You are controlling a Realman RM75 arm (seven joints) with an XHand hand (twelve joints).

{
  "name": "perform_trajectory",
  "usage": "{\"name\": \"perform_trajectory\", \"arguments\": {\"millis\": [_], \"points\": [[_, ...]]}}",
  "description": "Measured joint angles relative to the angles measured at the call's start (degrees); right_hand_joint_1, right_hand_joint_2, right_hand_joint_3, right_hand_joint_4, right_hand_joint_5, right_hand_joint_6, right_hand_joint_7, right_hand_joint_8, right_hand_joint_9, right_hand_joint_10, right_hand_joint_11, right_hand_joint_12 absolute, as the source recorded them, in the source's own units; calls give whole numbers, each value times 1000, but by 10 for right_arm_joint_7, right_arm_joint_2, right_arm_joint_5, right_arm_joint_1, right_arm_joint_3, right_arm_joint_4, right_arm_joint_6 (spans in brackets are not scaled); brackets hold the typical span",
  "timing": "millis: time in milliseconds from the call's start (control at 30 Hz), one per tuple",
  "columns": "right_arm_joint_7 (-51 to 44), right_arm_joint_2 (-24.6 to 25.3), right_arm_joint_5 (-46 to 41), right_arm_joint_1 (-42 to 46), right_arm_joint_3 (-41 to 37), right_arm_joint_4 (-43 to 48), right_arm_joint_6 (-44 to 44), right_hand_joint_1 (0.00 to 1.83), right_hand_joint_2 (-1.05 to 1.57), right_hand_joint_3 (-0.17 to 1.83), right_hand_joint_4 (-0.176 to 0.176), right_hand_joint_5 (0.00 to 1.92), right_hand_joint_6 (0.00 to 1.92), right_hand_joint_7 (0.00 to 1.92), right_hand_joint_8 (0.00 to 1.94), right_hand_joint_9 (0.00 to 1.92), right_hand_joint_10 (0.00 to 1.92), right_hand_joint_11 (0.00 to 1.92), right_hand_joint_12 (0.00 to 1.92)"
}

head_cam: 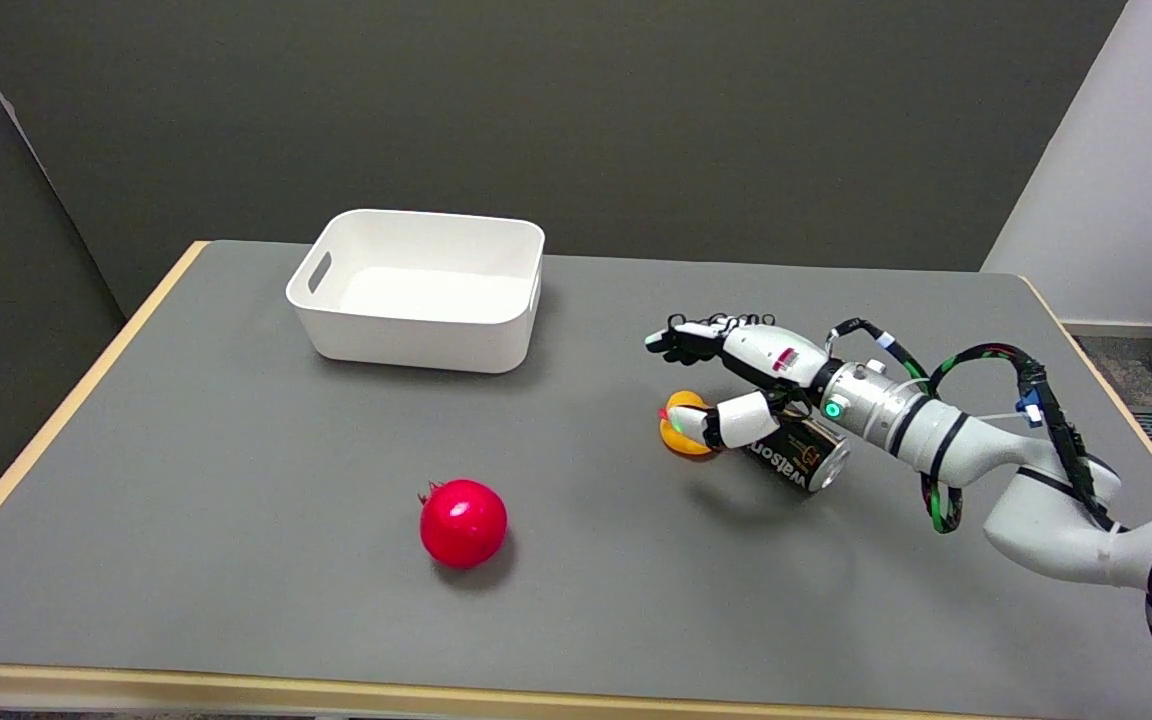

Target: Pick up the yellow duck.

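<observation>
Looking at progress, I'd say the grab is just starting: the yellow duck (683,422) sits on the surface (236,500) right against the dark can (801,452), not lifted yet. The robot hand (736,385) hangs over it, thumb down by the duck, other fingers stretched out flat above, grasping nothing so far. Closing and lifting are left.

Dark can (804,455) lying on its side on the desk (236,520), white lettering "watson" readable upside down along its side, at four o'clock from the white bin (421,290), no other legible text
</observation>
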State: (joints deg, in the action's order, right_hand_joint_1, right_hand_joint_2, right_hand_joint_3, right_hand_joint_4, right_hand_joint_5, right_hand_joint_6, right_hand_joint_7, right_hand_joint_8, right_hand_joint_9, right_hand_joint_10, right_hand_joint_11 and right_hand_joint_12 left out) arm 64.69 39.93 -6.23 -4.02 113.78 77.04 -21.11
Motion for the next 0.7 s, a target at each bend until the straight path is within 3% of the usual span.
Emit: {"name": "perform_trajectory", "arguments": {"millis": [200,700], "points": [[0,-1,0,8,-4,2,-1,643,687,887,33,277,493,474,507,323,825,138,1239],[1,8,2,16,-7,-3,-7,703,700,888,35,294,521,512,578,341,845,146,1243]]}}
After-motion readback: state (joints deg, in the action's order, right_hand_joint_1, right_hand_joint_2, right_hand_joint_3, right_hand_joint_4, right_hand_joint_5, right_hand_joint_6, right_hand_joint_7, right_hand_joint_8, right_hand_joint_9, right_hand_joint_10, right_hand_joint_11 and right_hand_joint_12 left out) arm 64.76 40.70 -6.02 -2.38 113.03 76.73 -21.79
